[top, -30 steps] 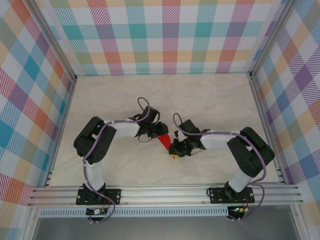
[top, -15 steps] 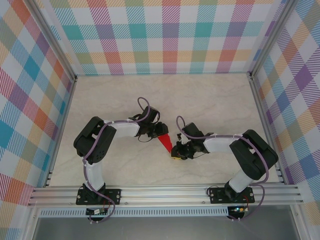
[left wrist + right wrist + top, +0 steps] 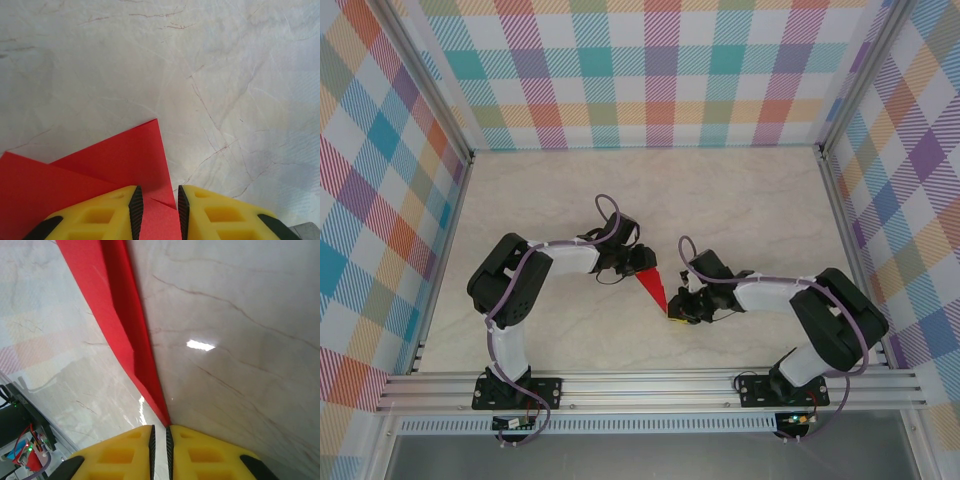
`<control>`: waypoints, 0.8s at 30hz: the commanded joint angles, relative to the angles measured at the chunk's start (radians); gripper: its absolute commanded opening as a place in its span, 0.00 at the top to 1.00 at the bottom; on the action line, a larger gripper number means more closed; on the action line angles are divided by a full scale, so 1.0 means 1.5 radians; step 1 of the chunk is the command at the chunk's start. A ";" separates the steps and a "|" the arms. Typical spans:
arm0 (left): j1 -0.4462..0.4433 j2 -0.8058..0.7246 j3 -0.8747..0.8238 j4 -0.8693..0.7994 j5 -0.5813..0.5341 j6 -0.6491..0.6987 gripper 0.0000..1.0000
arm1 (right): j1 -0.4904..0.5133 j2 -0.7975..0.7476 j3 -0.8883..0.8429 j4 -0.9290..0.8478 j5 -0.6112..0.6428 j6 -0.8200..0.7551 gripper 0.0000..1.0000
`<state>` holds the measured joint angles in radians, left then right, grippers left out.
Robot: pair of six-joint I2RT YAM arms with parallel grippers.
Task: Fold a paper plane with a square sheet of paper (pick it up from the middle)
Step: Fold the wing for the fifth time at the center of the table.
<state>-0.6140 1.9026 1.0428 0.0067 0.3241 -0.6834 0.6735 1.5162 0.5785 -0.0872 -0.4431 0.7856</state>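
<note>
The red paper plane (image 3: 653,288) lies on the marble table as a slim pointed dart, its point toward the near right. My left gripper (image 3: 638,265) sits over its wide end. In the left wrist view the paper (image 3: 125,160) lies flat with a crease under my left gripper (image 3: 160,202), whose jaws stand apart and straddle it. My right gripper (image 3: 675,310) is at the point. In the right wrist view the red dart (image 3: 120,315) narrows down into my right gripper (image 3: 159,432), whose jaws are almost together on the tip.
Bare marble table (image 3: 720,200) stretches behind and to both sides. Plaid walls (image 3: 380,200) enclose three sides. An aluminium rail (image 3: 650,385) with the arm bases runs along the near edge. An arm base with wiring (image 3: 20,450) shows low left in the right wrist view.
My right gripper has slid along the paper toward the near right, down to its point. The left gripper has stayed put at the wide end.
</note>
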 commanded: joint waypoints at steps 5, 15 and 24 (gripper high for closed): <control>0.001 0.010 -0.013 -0.036 -0.022 0.013 0.71 | -0.001 -0.004 0.105 -0.018 0.008 -0.002 0.82; 0.001 0.007 -0.012 -0.041 -0.024 0.012 0.71 | -0.001 0.135 0.153 -0.004 -0.008 -0.003 0.82; 0.001 0.005 -0.016 -0.044 -0.027 0.017 0.71 | -0.001 0.092 0.066 -0.029 0.022 -0.008 0.83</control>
<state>-0.6140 1.9026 1.0428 0.0063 0.3244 -0.6830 0.6731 1.6783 0.7364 -0.0624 -0.4191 0.7803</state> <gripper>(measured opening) 0.291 0.176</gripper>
